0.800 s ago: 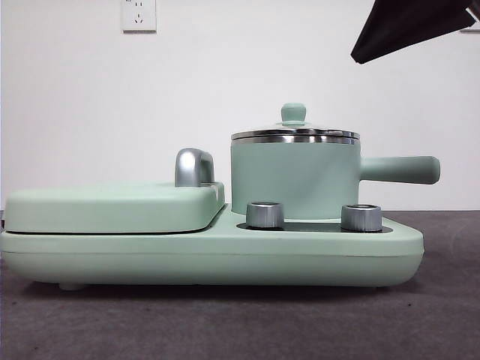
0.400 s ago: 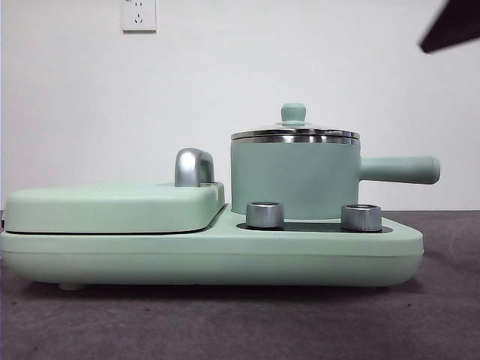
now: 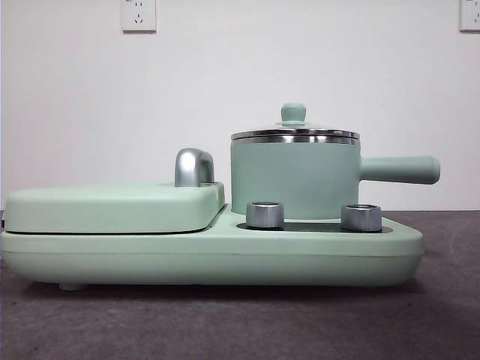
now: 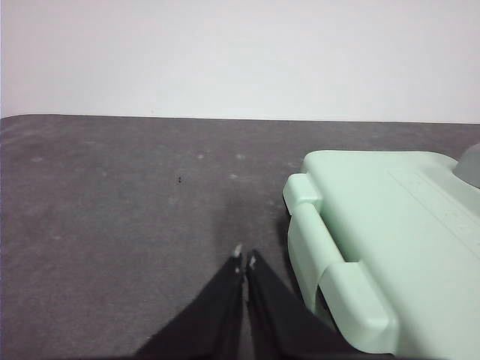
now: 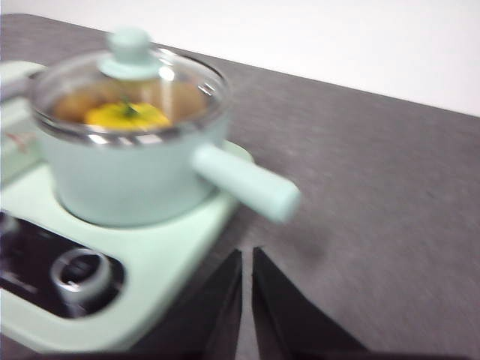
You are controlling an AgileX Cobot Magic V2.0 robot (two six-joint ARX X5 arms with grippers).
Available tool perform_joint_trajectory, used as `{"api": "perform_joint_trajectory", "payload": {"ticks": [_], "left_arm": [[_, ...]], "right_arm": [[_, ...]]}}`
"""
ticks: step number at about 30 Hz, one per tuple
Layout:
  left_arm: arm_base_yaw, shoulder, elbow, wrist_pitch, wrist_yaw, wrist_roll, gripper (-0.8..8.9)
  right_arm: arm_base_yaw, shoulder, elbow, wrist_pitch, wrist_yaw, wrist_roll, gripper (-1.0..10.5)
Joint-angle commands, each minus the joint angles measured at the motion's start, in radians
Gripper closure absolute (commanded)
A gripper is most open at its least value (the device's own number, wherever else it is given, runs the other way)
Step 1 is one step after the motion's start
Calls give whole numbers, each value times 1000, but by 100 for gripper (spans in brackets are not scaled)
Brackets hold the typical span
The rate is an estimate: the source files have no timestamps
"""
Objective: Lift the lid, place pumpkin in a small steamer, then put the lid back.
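Observation:
The small steamer stands on the right half of the long mint-green appliance base, its side handle pointing right. The glass lid with its mint-green knob sits on the steamer. In the right wrist view the pumpkin shows yellow through the lid, inside the steamer. My right gripper is shut and empty, apart from the steamer's handle. My left gripper is shut and empty over the table beside the base's end. Neither arm shows in the front view.
A flat mint-green griddle cover with a chrome handle fills the base's left half. Two silver knobs stand on the base in front of the steamer. The dark grey table lies around it, a white wall behind.
The dark arm at the front view's top right corner has withdrawn up and to the right, out of the picture. The steamer, lid and base have not moved.

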Motion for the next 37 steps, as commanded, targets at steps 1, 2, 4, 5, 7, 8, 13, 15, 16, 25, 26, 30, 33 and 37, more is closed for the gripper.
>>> {"api": "perform_joint_trajectory", "payload": {"ticks": [1, 2, 4, 5, 7, 8, 13, 15, 16, 25, 26, 30, 33, 37], "left_arm": [[0, -2, -20, 12, 1, 1, 807], [0, -2, -20, 12, 1, 1, 807], [0, -2, -20, 12, 1, 1, 807], [0, -2, -20, 12, 1, 1, 807], [0, -2, -20, 12, 1, 1, 807], [0, -2, -20, 12, 1, 1, 807], [0, -2, -20, 12, 1, 1, 807], [0, -2, -20, 12, 1, 1, 807], [0, -2, -20, 12, 1, 1, 807], [0, -2, -20, 13, 1, 1, 807], [0, -2, -20, 12, 1, 1, 807], [0, -2, -20, 12, 1, 1, 807], [0, -2, -20, 12, 1, 1, 807], [0, -2, -20, 13, 1, 1, 807]], "right_arm": [[-29, -64, -54, 10, 2, -8, 926], [-41, -92, -76, 10, 2, -8, 926], [-59, -132, -106, 11, 2, -8, 926], [-71, -156, -125, 11, 2, -8, 926], [-89, -187, -149, 12, 2, -8, 926], [-99, -203, -162, 13, 2, -8, 926], [-131, -264, -211, 18, 2, -8, 926], [-137, -286, -223, 18, 2, -8, 926], [-137, -291, -227, 19, 3, -8, 926], [-150, -290, -270, 70, -2, -3, 926], [-150, -290, -270, 71, -3, -3, 926], [-150, -290, -270, 71, -2, -4, 926], [-150, -290, -270, 71, -2, -4, 926], [-150, -290, -270, 70, -2, -4, 926]]}}
